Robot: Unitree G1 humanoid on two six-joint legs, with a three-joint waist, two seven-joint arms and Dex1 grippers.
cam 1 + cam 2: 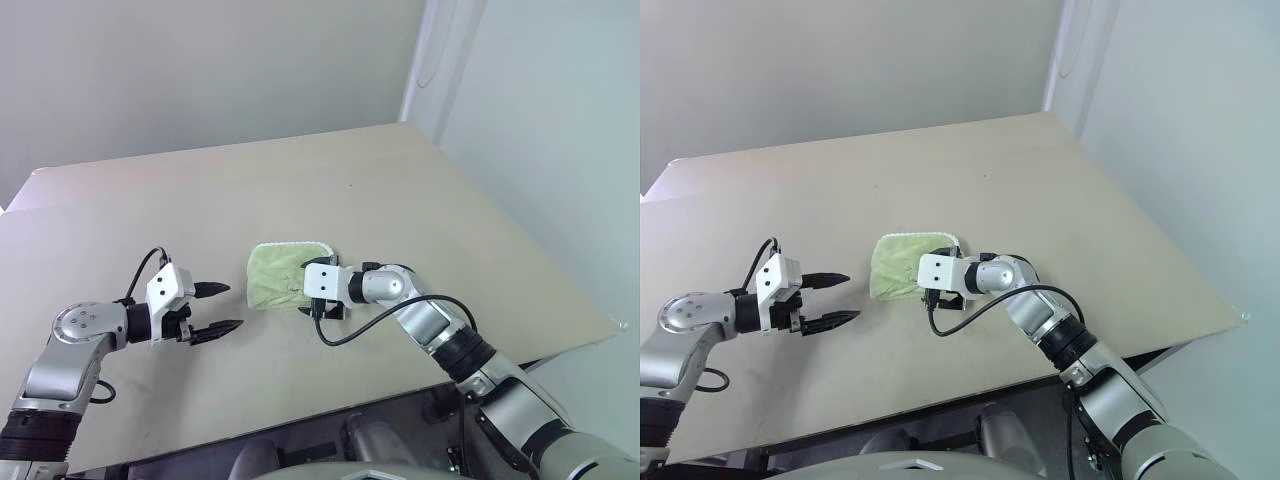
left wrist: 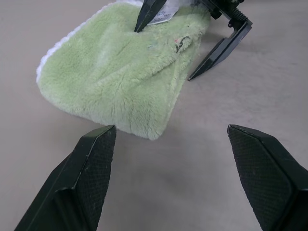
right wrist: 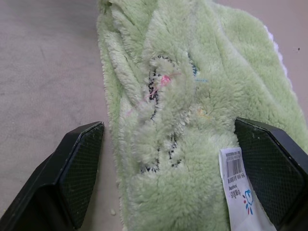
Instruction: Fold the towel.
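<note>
The pale lime-green terry towel (image 1: 278, 275), folded into a small bundle with a whitish stitched edge, lies on the beige table (image 1: 400, 190). The right end effector (image 2: 192, 45) straddles its near edge, fingers apart, gripping nothing. The left end effector (image 1: 218, 308) hovers just beside it, fingers apart and empty.

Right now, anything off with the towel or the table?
Mostly fine. The towel lies folded small on the table, but the top layer is bunched into ridges by the right gripper, so its edges look uneven. A white barcode tag lies exposed on top. Nothing spilled or damaged.
</note>
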